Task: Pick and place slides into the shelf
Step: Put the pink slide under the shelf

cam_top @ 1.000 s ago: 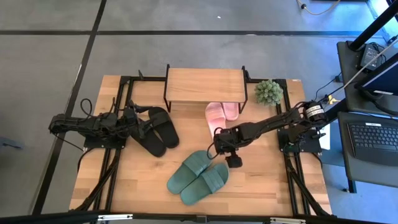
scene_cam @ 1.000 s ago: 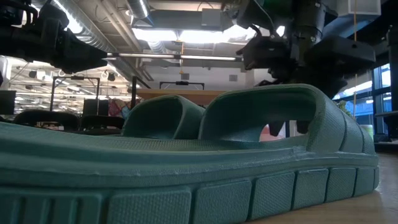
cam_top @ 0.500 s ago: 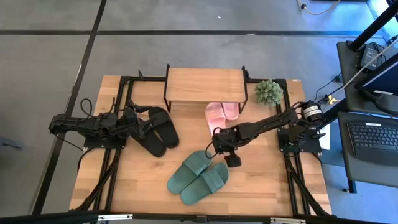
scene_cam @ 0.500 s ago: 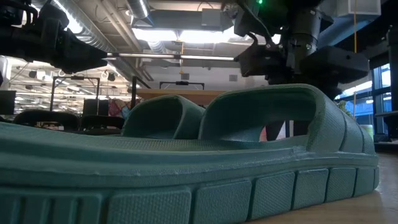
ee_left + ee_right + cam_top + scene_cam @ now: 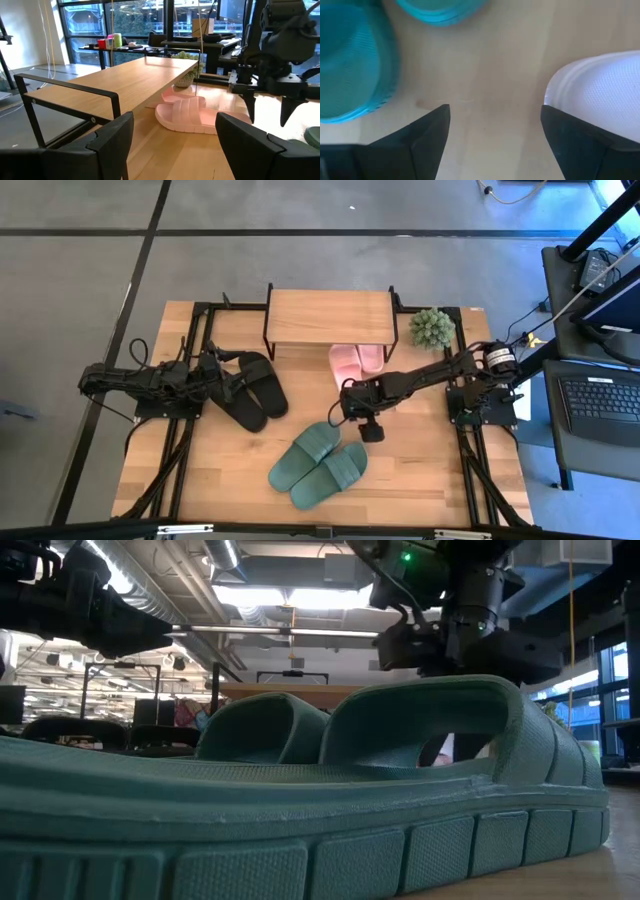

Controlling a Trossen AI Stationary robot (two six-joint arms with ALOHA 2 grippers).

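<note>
The shelf (image 5: 328, 317) stands at the table's far middle. Two pink slides (image 5: 355, 364) lie with their toe ends under it and their heels sticking out toward the near edge. A green pair (image 5: 318, 463) lies side by side on the table nearer the front, and a black pair (image 5: 255, 388) lies to the left. My right gripper (image 5: 347, 408) points down, open, over bare wood between the green slides (image 5: 350, 65) and a pink slide's heel (image 5: 600, 95), touching neither. My left gripper (image 5: 175, 135) waits open and level at the left by the black pair.
A small green plant (image 5: 432, 328) stands to the right of the shelf. Black frame rails run along the table's left and right sides. Bare wood lies at the near right and near left of the table.
My right gripper has moved a little toward the table's far side, toward the pink slide's heel, and sunk slightly, staying open. The slides have not moved.
</note>
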